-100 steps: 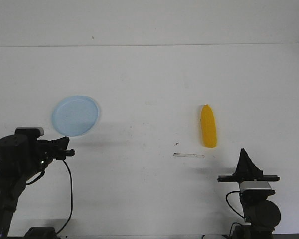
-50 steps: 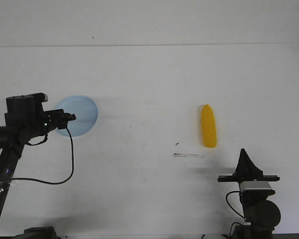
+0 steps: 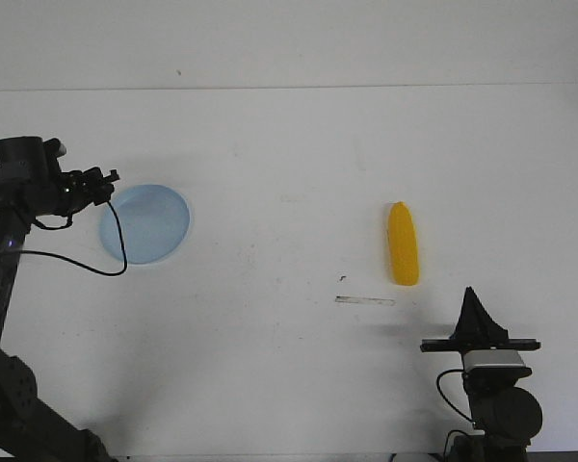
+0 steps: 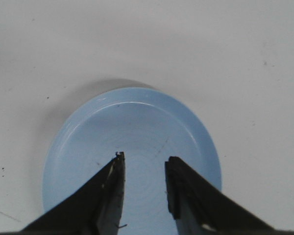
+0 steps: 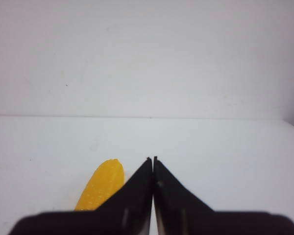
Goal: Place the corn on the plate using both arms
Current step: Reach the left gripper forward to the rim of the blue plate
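The pale blue plate [image 3: 146, 223] lies on the white table at the left. My left gripper [image 3: 109, 177] hovers at the plate's upper left edge; in the left wrist view it [image 4: 144, 158] is open and empty above the plate [image 4: 137, 122]. The yellow corn [image 3: 403, 243] lies on the table at the right, its tapered tip pointing away. My right gripper [image 3: 471, 294] is low at the front right, near the corn's near end, and holds nothing. In the right wrist view it [image 5: 152, 158] is shut, with the corn [image 5: 102, 188] beside it.
A thin pale strip [image 3: 364, 300] lies on the table just left of the corn's near end. The table's far edge meets a white wall [image 3: 289, 43]. The left arm's black cable [image 3: 116, 250] hangs over the plate's left rim.
My left arm has come down a little and swung back from the front left, so its gripper now sits over the plate's far left edge. The right arm, corn and plate have not moved.
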You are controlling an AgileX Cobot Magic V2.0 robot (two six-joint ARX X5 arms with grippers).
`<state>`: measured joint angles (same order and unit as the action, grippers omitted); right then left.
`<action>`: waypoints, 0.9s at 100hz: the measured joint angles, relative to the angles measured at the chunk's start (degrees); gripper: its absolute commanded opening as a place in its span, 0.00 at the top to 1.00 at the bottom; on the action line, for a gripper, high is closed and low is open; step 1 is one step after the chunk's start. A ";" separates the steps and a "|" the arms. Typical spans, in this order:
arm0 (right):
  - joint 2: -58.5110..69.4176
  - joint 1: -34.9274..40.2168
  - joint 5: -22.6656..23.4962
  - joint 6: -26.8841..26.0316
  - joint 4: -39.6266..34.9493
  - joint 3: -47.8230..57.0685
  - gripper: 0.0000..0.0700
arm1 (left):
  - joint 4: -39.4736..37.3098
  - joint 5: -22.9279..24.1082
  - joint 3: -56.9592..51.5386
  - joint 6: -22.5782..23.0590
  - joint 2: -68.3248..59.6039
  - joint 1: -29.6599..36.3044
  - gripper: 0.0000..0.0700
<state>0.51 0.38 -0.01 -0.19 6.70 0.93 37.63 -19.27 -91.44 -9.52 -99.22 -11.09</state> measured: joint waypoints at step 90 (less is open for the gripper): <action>0.00 0.00 0.00 0.00 0.00 0.00 1.00 | 5.07 0.39 -1.38 4.52 -10.27 -4.55 0.48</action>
<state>0.51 0.38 -0.01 -0.19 6.70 0.93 42.70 -18.87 -92.82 -4.99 -109.49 -15.64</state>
